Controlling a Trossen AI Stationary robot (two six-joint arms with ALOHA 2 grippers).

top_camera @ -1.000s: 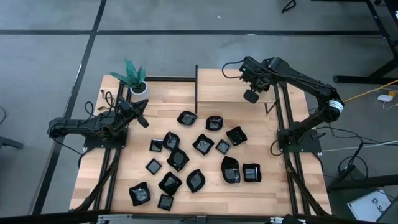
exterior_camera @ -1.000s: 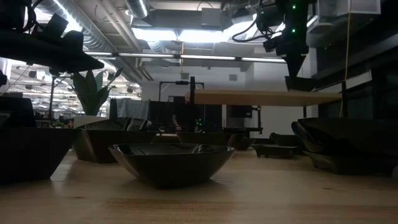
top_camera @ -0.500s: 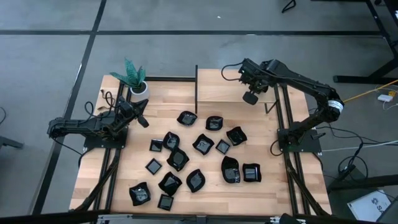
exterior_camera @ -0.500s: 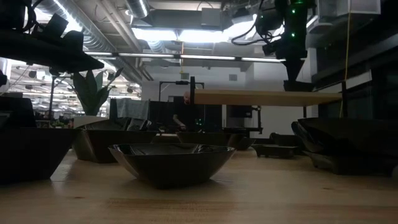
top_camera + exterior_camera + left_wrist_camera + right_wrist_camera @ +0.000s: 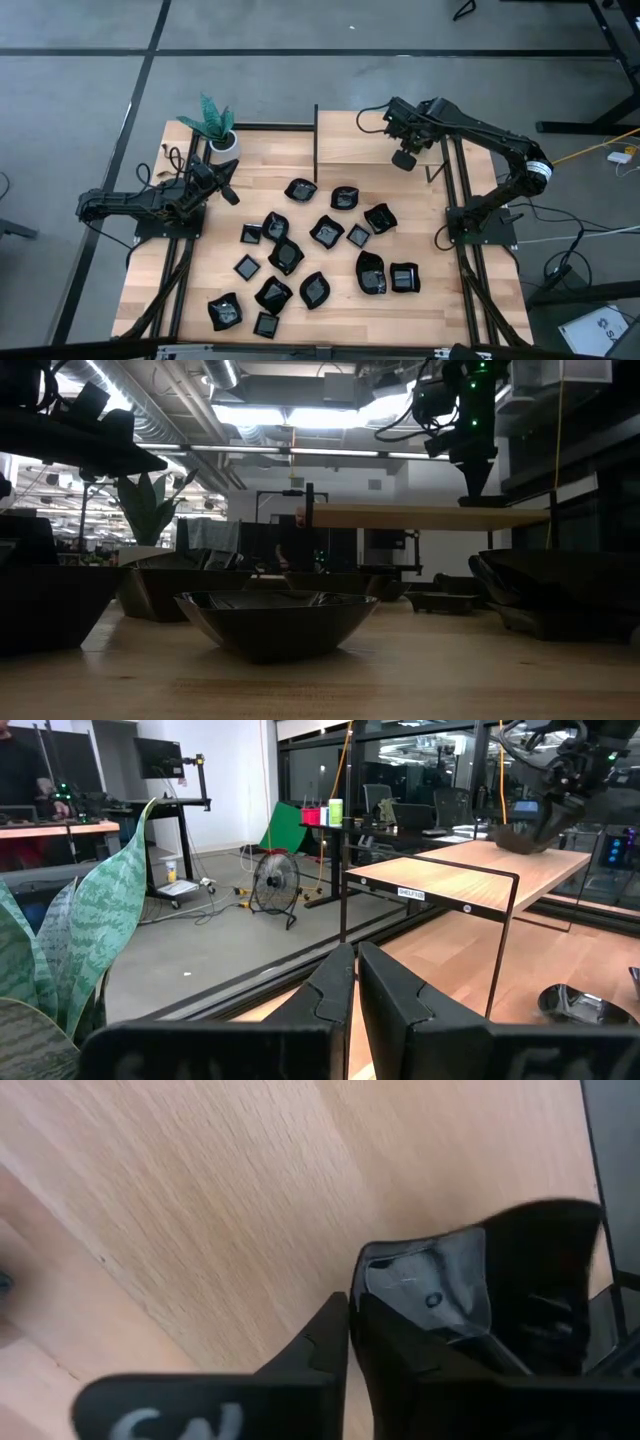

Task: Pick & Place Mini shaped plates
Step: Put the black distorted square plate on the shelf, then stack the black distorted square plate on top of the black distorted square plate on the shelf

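Many black plates (image 5: 327, 231) in front of shelf (image 5: 360, 138)

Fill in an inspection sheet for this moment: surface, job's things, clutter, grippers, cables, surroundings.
Surface: wooden table with a raised wooden shelf at its far edge.
Job's things: about fifteen black mini plates scattered over the table; one more plate on the shelf.
Clutter: a potted plant at the far left corner.
Grippers: right gripper over the shelf, fingers at the rim of that plate, grip unclear; left gripper waits near the plant, shut and empty.
Cables: black cable loops by the right arm and beside the table; a yellow cord on the floor.
Surroundings: grey floor; office with desks, a fan and a person at a desk.
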